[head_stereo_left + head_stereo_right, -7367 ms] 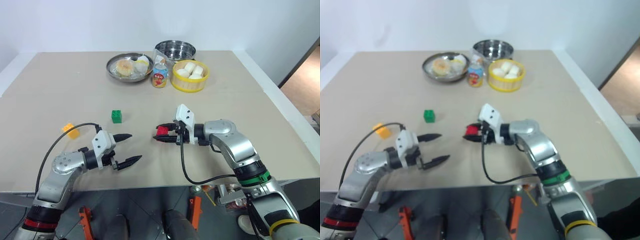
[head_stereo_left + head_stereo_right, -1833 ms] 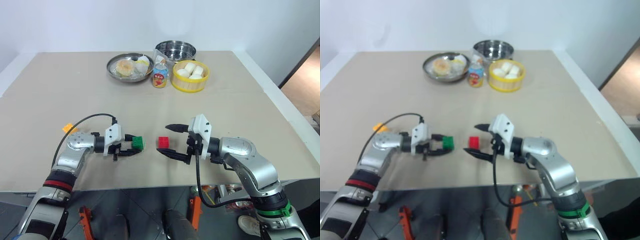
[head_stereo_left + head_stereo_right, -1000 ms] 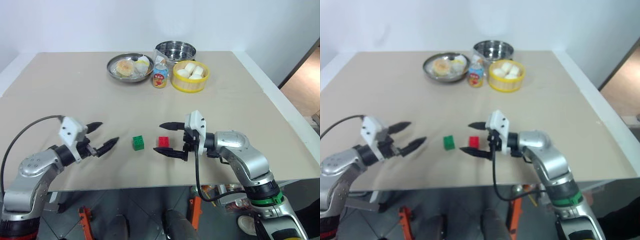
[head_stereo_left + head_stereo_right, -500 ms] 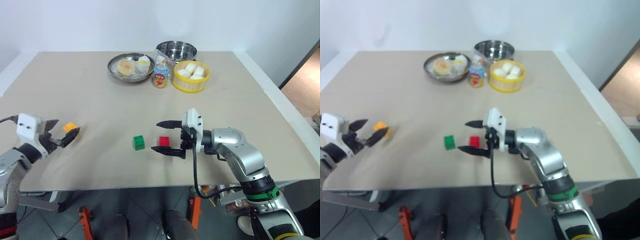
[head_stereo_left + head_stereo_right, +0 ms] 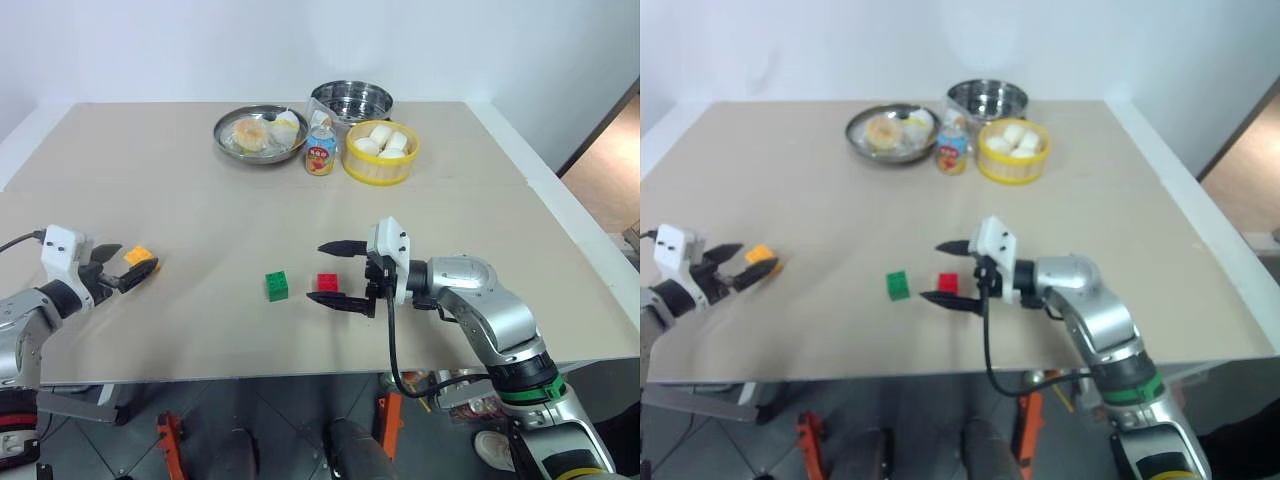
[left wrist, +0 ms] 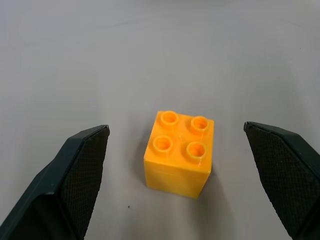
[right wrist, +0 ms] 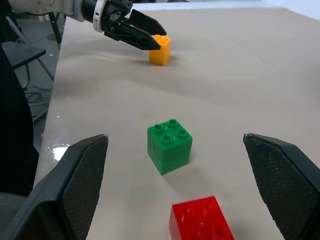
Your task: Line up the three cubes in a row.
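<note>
left gripper (image 6: 180, 175): we hold it wide, empty, astride the yellow-orange cube (image 6: 181, 154).
risk: our closing may skew or push that cube.
right gripper (image 5: 335, 272): wide, empty, by the red cube (image 5: 328, 283).

Green cube (image 5: 277, 285), red cube (image 5: 327, 283), yellow-orange cube (image 6: 181, 154), all studded. Beige tabletop (image 5: 180, 190). Black fingers (image 6: 75, 175) with cross-hatched pads. Yellow basket (image 5: 380, 165) of white buns (image 5: 380, 140).

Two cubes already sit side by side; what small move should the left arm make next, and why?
Probably ease the open left gripper forward around the yellow-orange cube and close. That cube stands between the fingers but untouched, far left of the green cube and red cube, which already sit together.
</note>
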You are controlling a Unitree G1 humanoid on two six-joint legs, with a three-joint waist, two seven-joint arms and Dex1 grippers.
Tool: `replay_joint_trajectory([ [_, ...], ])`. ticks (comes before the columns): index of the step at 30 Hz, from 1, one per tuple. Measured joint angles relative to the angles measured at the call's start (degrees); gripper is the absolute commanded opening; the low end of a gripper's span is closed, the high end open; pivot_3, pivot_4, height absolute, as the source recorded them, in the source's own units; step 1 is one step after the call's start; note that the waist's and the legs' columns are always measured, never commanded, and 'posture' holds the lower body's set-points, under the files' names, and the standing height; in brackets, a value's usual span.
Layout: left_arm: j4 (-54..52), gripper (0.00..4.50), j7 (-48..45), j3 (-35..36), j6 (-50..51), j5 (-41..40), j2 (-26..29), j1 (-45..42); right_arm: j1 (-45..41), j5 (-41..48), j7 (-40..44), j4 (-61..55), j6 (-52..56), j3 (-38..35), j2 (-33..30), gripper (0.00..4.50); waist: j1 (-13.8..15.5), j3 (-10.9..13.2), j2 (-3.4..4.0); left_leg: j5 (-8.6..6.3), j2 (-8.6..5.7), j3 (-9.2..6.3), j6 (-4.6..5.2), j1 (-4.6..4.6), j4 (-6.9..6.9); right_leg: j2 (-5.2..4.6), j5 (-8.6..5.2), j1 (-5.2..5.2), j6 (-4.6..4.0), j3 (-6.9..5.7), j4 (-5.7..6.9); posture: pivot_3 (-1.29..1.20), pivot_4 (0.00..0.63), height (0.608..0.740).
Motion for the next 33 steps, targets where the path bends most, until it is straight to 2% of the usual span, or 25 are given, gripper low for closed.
replay_joint_trajectory([
  [2, 2.24, 4.46, -0.7, -0.53, -0.79, 0.41, 0.0, -0.97, 0.03, 0.01, -0.08, -0.48, 0.29, -0.03, -0.33, 4.5, 0.01, 0.0, -0.01, 0.0, 0.0, 0.0, 0.0, 0.0, 0.0, 0.0, 0.02, 0.0, 0.03, 0.0, 0.0, 0.0, 0.15, 0.74],
  [3, 3.55, 3.95, -1.1, -0.82, -1.33, 0.78, 0.0, -1.55, 0.05, 0.03, -0.12, -0.63, 0.39, -0.07, -0.46, 4.5, 0.01, 0.0, 0.0, 0.0, 0.0, 0.0, 0.0, 0.0, 0.0, 0.0, 0.02, 0.0, 0.03, 0.0, 0.0, 0.0, 0.15, 0.74],
  [6, 7.29, 2.87, -2.31, -2.22, -3.4, 2.2, 0.02, -2.86, 0.05, 0.14, -0.23, -0.79, 0.94, -0.13, -0.62, 4.5, 0.01, 0.0, -0.01, 0.0, 0.0, 0.0, 0.0, 0.0, 0.0, 0.0, 0.03, 0.0, 0.04, 0.0, 0.0, 0.0, 0.15, 0.74],
  [11, 10.88, 1.32, -3.95, -3.46, -6.28, 3.91, 0.04, -4.39, 0.51, 0.74, -0.18, -1.88, 1.84, -0.32, -1.21, 4.5, 0.01, -0.01, -0.02, 0.0, 0.0, -0.02, 0.0, -0.01, -0.01, 0.0, 0.04, 0.0, 0.08, -0.02, 0.01, 0.0, 0.15, 0.74],
  [17, 10.35, 1.32, -6.85, -5.96, -9.97, 5.52, 0.35, -4.62, 1.41, 0.73, -0.16, -1.92, 2.02, -0.33, -1.53, 4.5, 0.02, -0.01, -0.02, 0.0, 0.0, -0.01, 0.0, -0.02, 0.0, 0.0, 0.04, 0.0, 0.08, -0.01, 0.01, 0.0, 0.15, 0.74],
  [27, -14.44, 1.32, -16.52, -17.09, -9.3, 4.73, -0.12, -0.02, 1.68, 0.64, -0.22, -1.9, 1.49, -0.36, -1.7, 4.5, 0.02, -0.01, -0.02, 0.0, 0.0, 0.0, 0.0, -0.02, 0.01, 0.0, 0.03, 0.0, 0.08, 0.01, 0.01, 0.0, 0.15, 0.74],
  [33, -15.07, 1.32, -20.44, -23.38, -10.01, 5.43, -1.77, -2.34, 2.08, 0.57, -1.26, -2.05, 1.46, -0.41, -1.73, 4.5, 0.02, -0.01, -0.02, 0.0, -0.01, -0.01, 0.01, -0.02, 0.04, 0.02, 0.04, 0.01, 0.06, 0.01, 0.02, 0.0, 0.15, 0.74],
])
